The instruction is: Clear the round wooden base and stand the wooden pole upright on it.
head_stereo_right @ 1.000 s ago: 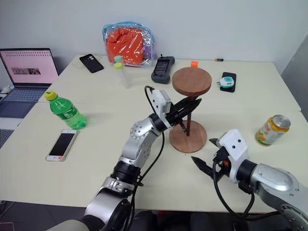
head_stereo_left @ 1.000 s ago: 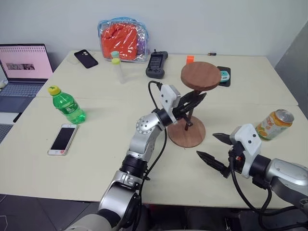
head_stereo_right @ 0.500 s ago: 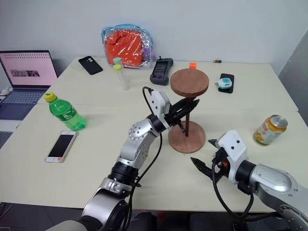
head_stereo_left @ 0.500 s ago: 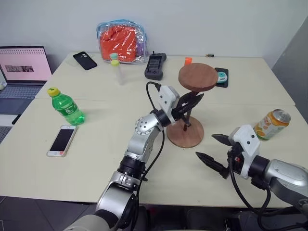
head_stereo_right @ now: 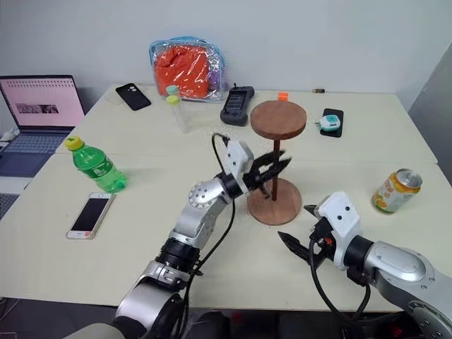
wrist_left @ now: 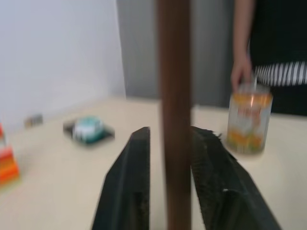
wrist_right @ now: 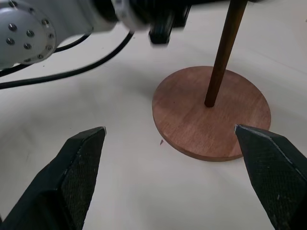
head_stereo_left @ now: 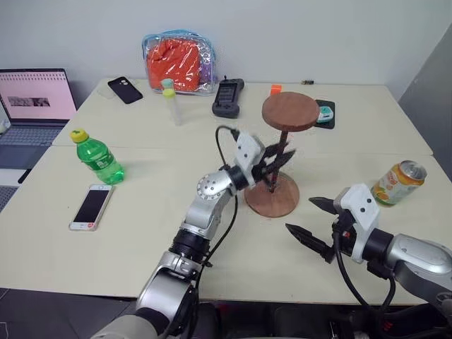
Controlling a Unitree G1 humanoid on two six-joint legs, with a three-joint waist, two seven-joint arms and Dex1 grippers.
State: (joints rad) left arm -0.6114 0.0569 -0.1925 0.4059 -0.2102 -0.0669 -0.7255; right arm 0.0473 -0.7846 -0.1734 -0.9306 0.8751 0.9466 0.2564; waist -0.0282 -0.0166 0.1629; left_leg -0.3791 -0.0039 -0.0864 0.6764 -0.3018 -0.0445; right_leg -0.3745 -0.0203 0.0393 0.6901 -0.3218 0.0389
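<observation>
Wooden pole [head_stereo_left: 281, 159] stands upright on round wooden base [head_stereo_left: 272, 198] at desk [head_stereo_left: 141, 233] centre, its fixed disc on top. Left pincer [head_stereo_left: 277, 161] straddles the pole's shaft. Right pincer [head_stereo_left: 309, 220] hovers near, right of the base. Can [head_stereo_left: 396, 183] far right; bottle [head_stereo_left: 96, 155] and phone [head_stereo_left: 92, 205] left; laptop [head_stereo_left: 32, 106] far left.

Pale table [head_stereo_left: 141, 233] carries: round wooden base [head_stereo_left: 272, 201], green bottle [head_stereo_left: 97, 156], white phone [head_stereo_left: 91, 205], can [head_stereo_left: 397, 182], laptop [head_stereo_left: 32, 106]

An office: pale desks [head_stereo_left: 141, 233] pushed together, an open laptop [head_stereo_left: 32, 106], phones, plain walls.
</observation>
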